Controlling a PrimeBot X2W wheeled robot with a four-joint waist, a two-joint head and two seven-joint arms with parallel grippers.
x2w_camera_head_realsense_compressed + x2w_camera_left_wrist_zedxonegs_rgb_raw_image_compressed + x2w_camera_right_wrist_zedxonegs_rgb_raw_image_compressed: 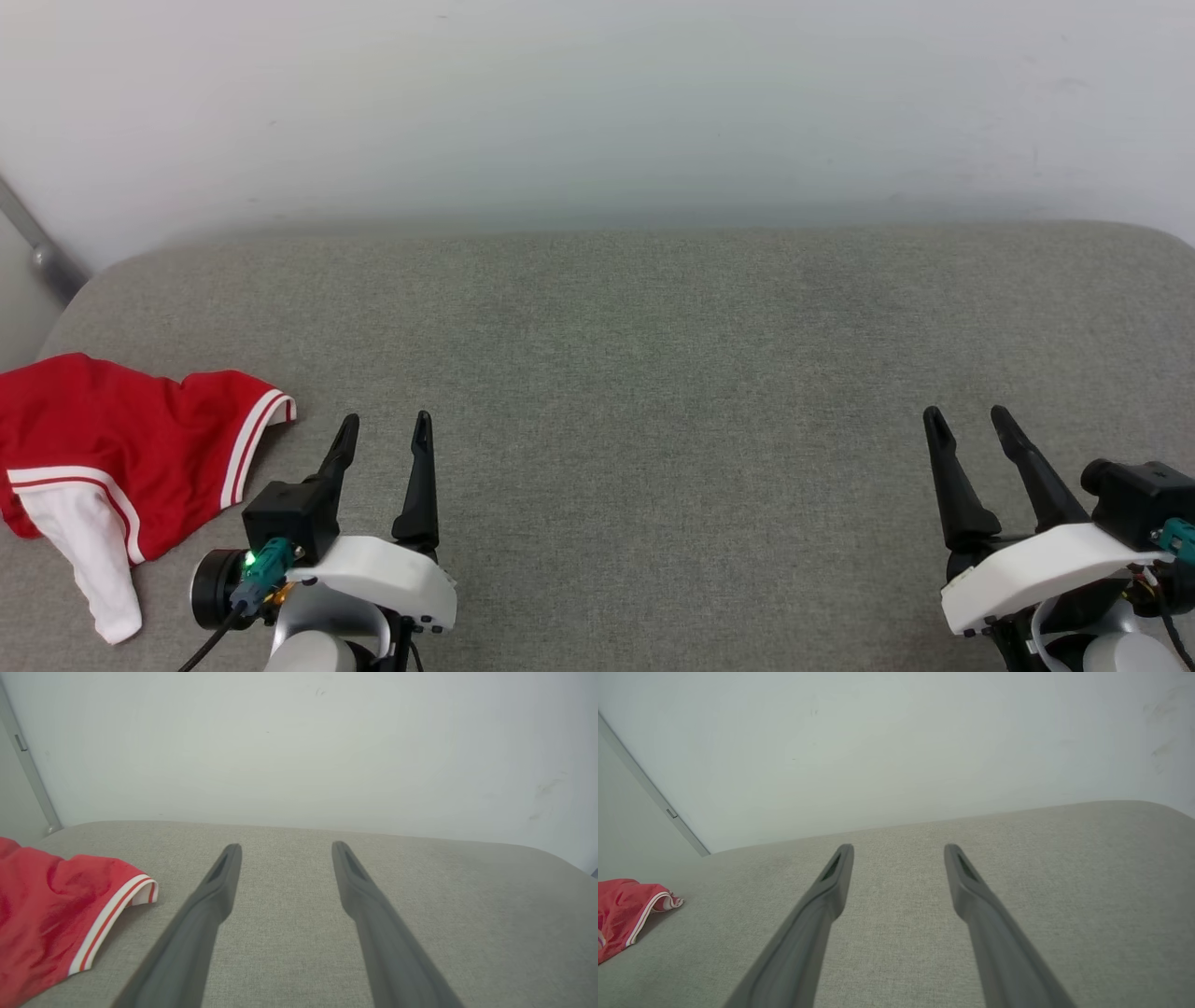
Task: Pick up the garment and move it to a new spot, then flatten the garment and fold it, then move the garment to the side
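Left fingers [422, 467]: spread wide, nothing between them. Right fingers [945, 467]: also spread, empty. Both sets hang well above grey padded surface [653, 373].

Garment [112, 448]: crumpled heap, close beside left fingers on their outer side, not touching; well apart from right fingers.

Progress, as you should judge it: nothing done. Pick-up, move, flattening, folding and shift aside all remain. Left fingers are best placed for first grab.

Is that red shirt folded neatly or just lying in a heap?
Crumpled, not folded: the garment lies bunched, one white sleeve trailing loose.
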